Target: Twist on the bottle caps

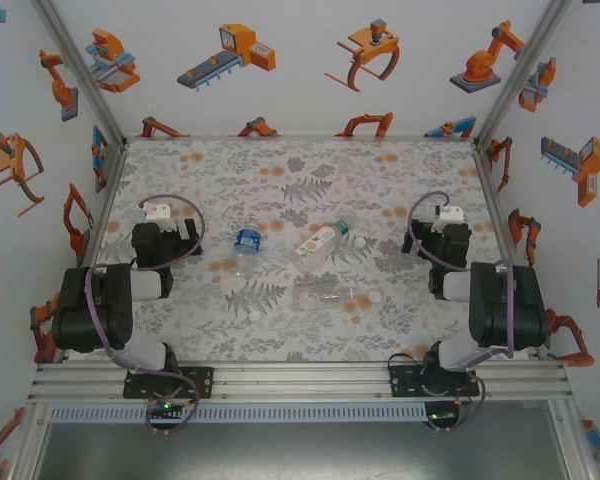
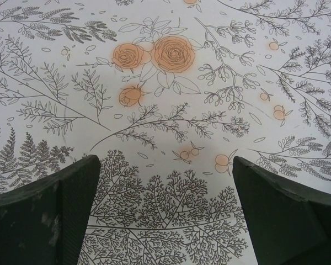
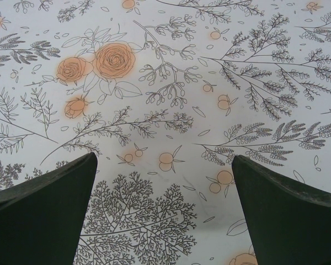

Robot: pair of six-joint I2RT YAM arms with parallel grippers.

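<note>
Three bottles lie on their sides in the middle of the patterned mat: a clear one with a blue label [image 1: 247, 240], a pale one with a green-white label [image 1: 317, 243] and a clear unlabelled one [image 1: 324, 292]. A small white cap [image 1: 377, 297] lies just right of the unlabelled bottle. Another white cap [image 1: 256, 314] sits nearer the front edge. My left gripper [image 1: 160, 222] [image 2: 166, 160] hangs open over bare mat, left of the blue-label bottle. At the right, my right gripper [image 1: 445, 226] [image 3: 164, 157] is open too, with nothing between its fingers.
The floral mat [image 1: 300, 170] covers the table inside white walls printed with orange robot pictures. An aluminium rail [image 1: 300, 378] runs along the near edge where both arm bases are bolted. Metal posts stand at the back corners.
</note>
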